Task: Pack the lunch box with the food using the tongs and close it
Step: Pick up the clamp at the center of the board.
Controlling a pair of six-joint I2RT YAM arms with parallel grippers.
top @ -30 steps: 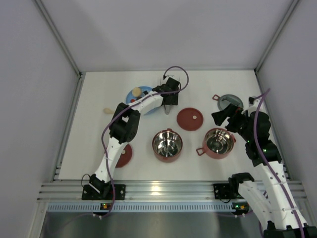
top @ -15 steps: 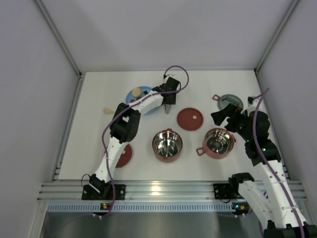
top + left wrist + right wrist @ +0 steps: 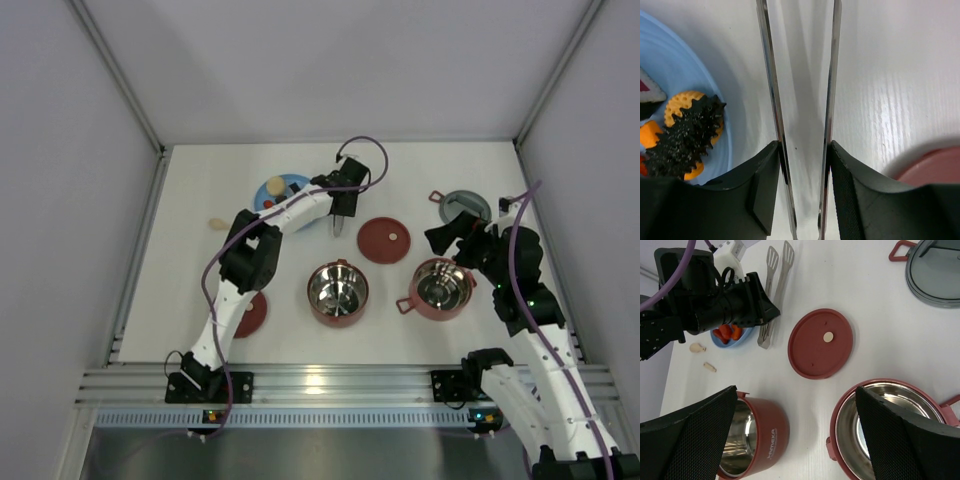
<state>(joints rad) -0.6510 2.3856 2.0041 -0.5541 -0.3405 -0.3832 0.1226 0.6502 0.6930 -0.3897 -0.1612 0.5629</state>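
Tongs (image 3: pixel 830 100) between left tool (image 3: pixel 803 167) fingers (image 3: pixel 765 190)

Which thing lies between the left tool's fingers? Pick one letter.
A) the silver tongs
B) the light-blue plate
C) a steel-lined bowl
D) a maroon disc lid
A: in the left wrist view the two arms of the silver tongs run between the black fingers of the left tool, with the light-blue plate on one side and a maroon disc lid on the other.

Tongs (image 3: pixel 765 336) are silver, plate (image 3: pixel 660 65) light-blue, food (image 3: pixel 685 135) orange and black, bowls (image 3: pixel 771 432) dusty-red.
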